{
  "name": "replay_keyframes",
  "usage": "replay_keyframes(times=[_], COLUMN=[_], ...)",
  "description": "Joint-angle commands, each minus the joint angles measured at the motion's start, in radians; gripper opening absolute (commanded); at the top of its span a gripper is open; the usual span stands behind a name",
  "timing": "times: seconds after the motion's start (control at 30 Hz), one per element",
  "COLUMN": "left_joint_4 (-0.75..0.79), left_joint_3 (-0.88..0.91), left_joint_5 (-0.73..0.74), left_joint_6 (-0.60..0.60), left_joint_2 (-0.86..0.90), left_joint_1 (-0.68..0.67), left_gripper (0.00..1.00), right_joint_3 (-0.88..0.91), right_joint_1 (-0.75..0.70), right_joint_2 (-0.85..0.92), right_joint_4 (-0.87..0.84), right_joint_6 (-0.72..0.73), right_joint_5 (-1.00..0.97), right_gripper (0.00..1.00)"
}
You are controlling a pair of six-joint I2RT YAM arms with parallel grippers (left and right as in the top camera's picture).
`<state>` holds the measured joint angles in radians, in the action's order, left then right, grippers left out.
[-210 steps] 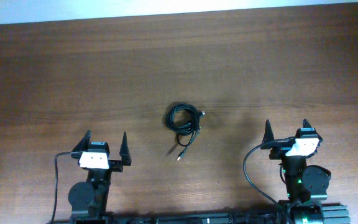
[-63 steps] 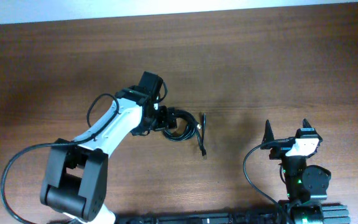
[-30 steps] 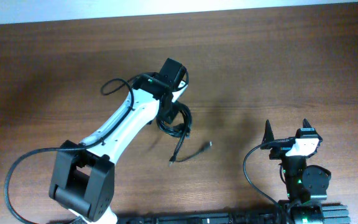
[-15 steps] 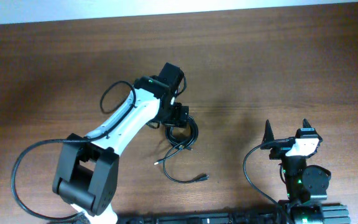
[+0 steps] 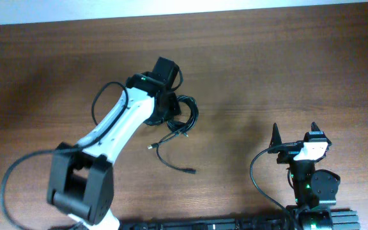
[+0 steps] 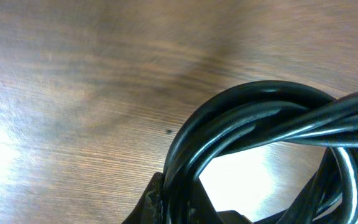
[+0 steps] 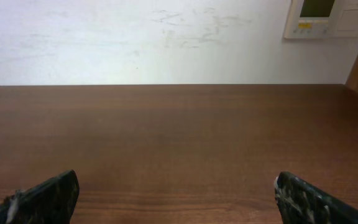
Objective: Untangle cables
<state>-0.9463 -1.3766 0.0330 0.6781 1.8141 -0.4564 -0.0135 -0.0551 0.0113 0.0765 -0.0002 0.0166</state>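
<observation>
The left arm (image 5: 123, 121) reaches out to the middle of the worktop (image 5: 286, 64). Its jaws are clenched on the black cable (image 5: 187, 114) and hold the looped bunch at its left side. In the left wrist view the cable (image 6: 260, 118) is very close and fills the right part of the picture. Two loose ends (image 5: 190, 170) trail from the bunch toward the near side. The right arm (image 5: 306, 163) sits at the near right edge, well apart from the cable. Its jaws are spread wide with nothing between them.
</observation>
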Motion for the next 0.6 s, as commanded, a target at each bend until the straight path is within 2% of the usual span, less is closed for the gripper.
replay_keyframes(times=[0.0,0.03,0.1,0.13,0.17,0.2,0.27,0.3,0.33,0.37,0.4,0.43,0.5,0.53,0.57], left_joint_4=[-0.021,-0.024,-0.032,-0.039,-0.036,-0.037,-0.036,-0.036,-0.036,-0.036,-0.036,-0.037,-0.043,-0.044,-0.045], left_joint_3=[-0.026,-0.026,-0.026,-0.026,-0.026,-0.026,-0.026,-0.026,-0.026,-0.026,-0.026,-0.026,-0.026,-0.026,-0.026], left_joint_5=[-0.078,-0.091,-0.090,-0.095,-0.126,-0.164,-0.173,-0.181,-0.184,-0.184,-0.184,-0.183,-0.179,-0.179,-0.169], left_joint_6=[-0.093,-0.118,-0.266,-0.288,-0.229,-0.125,0.065,0.172,0.215,0.262,0.293,0.397,0.525,0.565,0.580], left_joint_2=[-0.139,-0.172,-0.235,-0.279,-0.293,-0.293,-0.293,-0.292,-0.292,-0.292,-0.292,-0.292,-0.292,-0.292,-0.292], left_joint_1=[0.001,0.002,0.001,0.001,0.001,0.001,0.001,0.001,0.001,0.001,0.001,0.001,0.001,0.001,0.001], left_gripper=[0.00,0.00,0.00,0.00,0.00,0.00,0.00,0.00,0.00,0.00,0.00,0.00,0.00,0.00,0.02], right_joint_3=[0.008,0.008,0.008,0.008,0.008,0.008,0.008,0.008,0.008,0.007,-0.004,-0.086,-0.245,-0.315,-0.445], right_joint_1=[0.009,0.009,0.009,0.009,0.009,0.009,0.009,0.009,0.009,0.008,0.008,0.008,0.008,0.009,0.009], right_joint_2=[-0.005,-0.005,-0.005,-0.005,-0.005,-0.005,-0.005,-0.005,-0.005,-0.005,0.000,0.051,0.197,0.278,0.441], right_joint_4=[0.002,-0.007,0.000,-0.002,-0.007,-0.017,-0.032,-0.032,-0.057,-0.089,-0.057,0.059,0.209,0.286,0.417], right_joint_6=[-0.004,-0.004,-0.003,0.020,0.106,0.325,0.907,0.979,1.007,0.904,0.859,0.755,0.653,0.626,0.574], right_joint_5=[-0.002,-0.011,-0.021,0.012,0.085,0.191,0.480,0.496,0.494,0.496,0.496,0.495,0.496,0.496,0.544], right_gripper=[0.99,0.99,0.99,0.99,0.99,0.99,0.99,0.99,0.99,0.98,0.99,0.99,0.99,0.99,0.99])
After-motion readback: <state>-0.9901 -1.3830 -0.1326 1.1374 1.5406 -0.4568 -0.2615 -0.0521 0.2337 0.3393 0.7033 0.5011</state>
